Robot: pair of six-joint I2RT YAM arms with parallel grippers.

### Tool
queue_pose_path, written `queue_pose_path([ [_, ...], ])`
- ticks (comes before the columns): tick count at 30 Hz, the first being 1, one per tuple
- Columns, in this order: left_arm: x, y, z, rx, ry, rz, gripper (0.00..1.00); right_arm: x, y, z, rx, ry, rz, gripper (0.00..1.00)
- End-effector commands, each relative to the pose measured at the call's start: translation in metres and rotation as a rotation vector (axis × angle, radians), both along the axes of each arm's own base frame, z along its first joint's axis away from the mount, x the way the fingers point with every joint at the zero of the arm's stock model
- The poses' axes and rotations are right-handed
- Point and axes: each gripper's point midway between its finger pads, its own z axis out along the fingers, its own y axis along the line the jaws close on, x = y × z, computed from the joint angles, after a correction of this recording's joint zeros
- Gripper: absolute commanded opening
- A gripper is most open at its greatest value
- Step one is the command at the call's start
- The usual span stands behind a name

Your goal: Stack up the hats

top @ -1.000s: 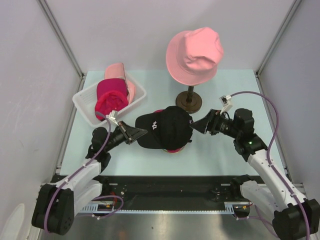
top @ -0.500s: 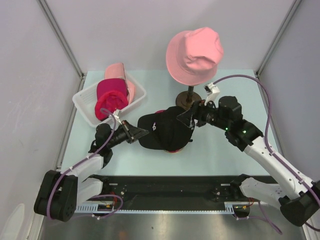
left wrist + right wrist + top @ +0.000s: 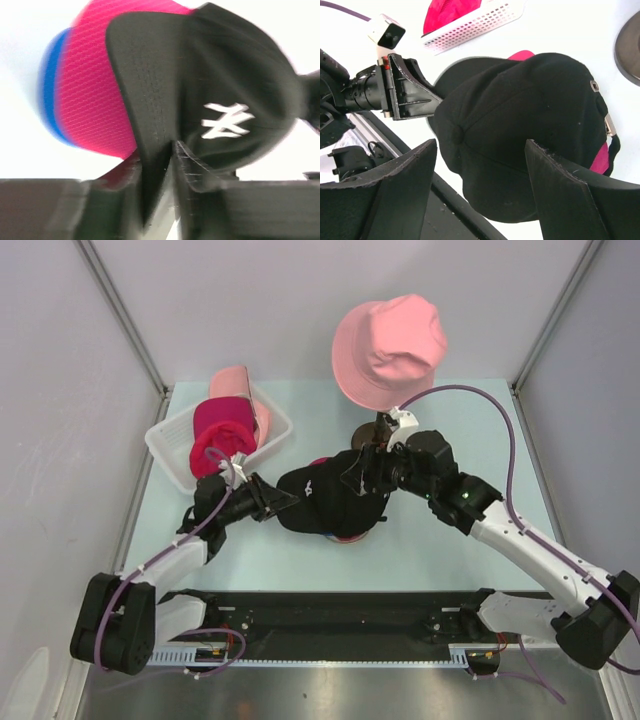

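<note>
A black cap (image 3: pixel 330 502) with a white logo lies on top of a magenta cap (image 3: pixel 95 90), which lies on a blue cap (image 3: pixel 49 95), in the middle of the table. My left gripper (image 3: pixel 282 502) is at the black cap's peak. The peak (image 3: pixel 150 125) still runs between the fingers of the left gripper (image 3: pixel 156 150), with a sliver of light beside it, so the jaws stand slightly open. My right gripper (image 3: pixel 370 475) hovers wide open over the black cap's crown (image 3: pixel 520 125), with the right gripper (image 3: pixel 480 145) holding nothing.
A salmon-pink bucket hat (image 3: pixel 388 350) sits on a stand with a round dark base (image 3: pixel 378 440) behind the stack. At the back left, a white slatted basket (image 3: pixel 165 440) holds another magenta cap (image 3: pixel 220 430) and a light-pink cap (image 3: pixel 240 385).
My right arm has swung left, from beside the stack to over the black cap. My left gripper, earlier shut on the peak, has loosened.
</note>
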Motion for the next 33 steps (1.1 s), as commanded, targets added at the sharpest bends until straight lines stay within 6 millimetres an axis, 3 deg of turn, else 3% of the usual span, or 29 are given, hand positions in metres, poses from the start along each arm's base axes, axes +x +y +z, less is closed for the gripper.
queue_pose_path([
  [1,0.004,0.026,-0.037,0.221,0.109,0.098,0.64,0.000,0.004,-0.026,-0.043,0.054,-0.014,0.77],
  [3,-0.002,0.038,-0.048,0.292,0.187,0.143,0.80,0.000,0.003,-0.029,-0.048,0.060,-0.023,0.77],
  [4,0.005,0.048,-0.042,0.338,0.170,0.203,0.90,0.002,0.002,-0.030,-0.052,0.059,-0.036,0.77],
  [6,-0.002,0.060,-0.047,0.404,0.222,0.230,0.94,0.002,0.001,-0.030,-0.055,0.060,-0.043,0.77],
  [12,0.008,0.070,-0.003,0.450,0.106,0.284,0.98,0.002,0.001,-0.035,-0.062,0.073,-0.041,0.78],
  [16,0.022,0.051,0.035,0.361,-0.038,0.272,0.99,0.001,-0.001,-0.031,-0.052,0.067,-0.046,0.85],
  [20,0.027,0.017,0.032,0.325,-0.052,0.184,0.99,0.000,-0.008,-0.009,-0.026,0.042,-0.069,0.89],
  [25,0.037,0.003,0.011,0.321,0.011,0.156,0.98,0.002,-0.032,0.027,0.049,-0.007,-0.133,0.90],
  [28,0.040,0.001,0.011,0.327,0.002,0.155,0.98,0.009,-0.048,0.017,0.079,0.036,-0.155,0.90],
  [32,0.041,-0.001,0.005,0.330,0.014,0.142,0.99,0.010,-0.044,-0.004,0.144,0.106,-0.112,0.89],
  [33,0.044,-0.003,0.009,0.314,-0.006,0.143,0.99,0.009,-0.042,-0.019,0.143,0.140,-0.104,0.89],
])
